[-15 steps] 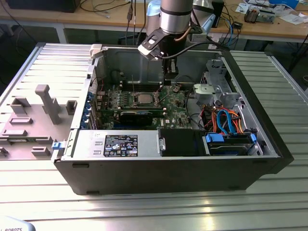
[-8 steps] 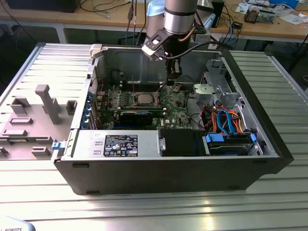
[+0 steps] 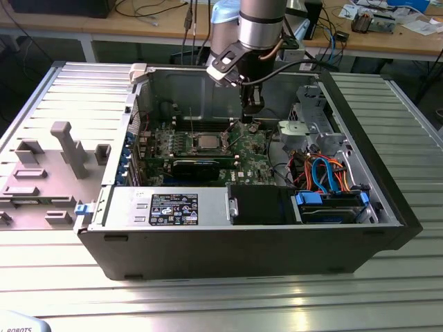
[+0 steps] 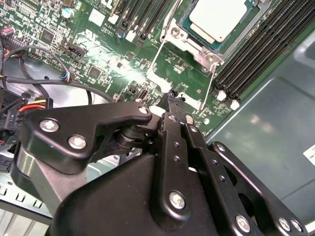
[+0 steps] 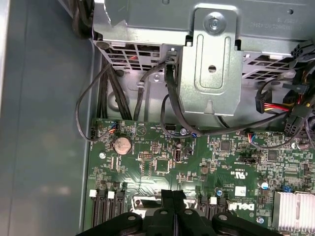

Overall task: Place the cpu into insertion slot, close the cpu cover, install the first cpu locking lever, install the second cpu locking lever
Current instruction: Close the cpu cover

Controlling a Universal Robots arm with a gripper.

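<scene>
The cpu point(image 4: 217, 18) lies flat in the insertion slot point(image 3: 208, 141), its dull silver top uncovered; the cpu cover point(image 4: 189, 45) is open, tilted up toward my gripper. The cover's two thin sides run from the socket's corners toward my fingertips; a locking lever stands upright at the socket's far left side. My gripper point(image 4: 175, 98) hangs just above the green motherboard point(image 3: 250, 146), to the exterior view's right of the socket. It is shut, its black fingers point(image 5: 167, 196) pressed together with nothing seen between them. In the exterior view the gripper point(image 3: 250, 117) points straight down.
The open computer case point(image 3: 242, 249) surrounds the board. A silvery drive cage point(image 5: 211, 64) with black cables point(image 5: 170, 105) stands beyond the fingertips. A coin battery point(image 5: 121, 144), long black memory slots point(image 4: 261, 49), a grey power supply point(image 3: 166, 206) and orange and blue cables point(image 3: 325, 173) lie nearby.
</scene>
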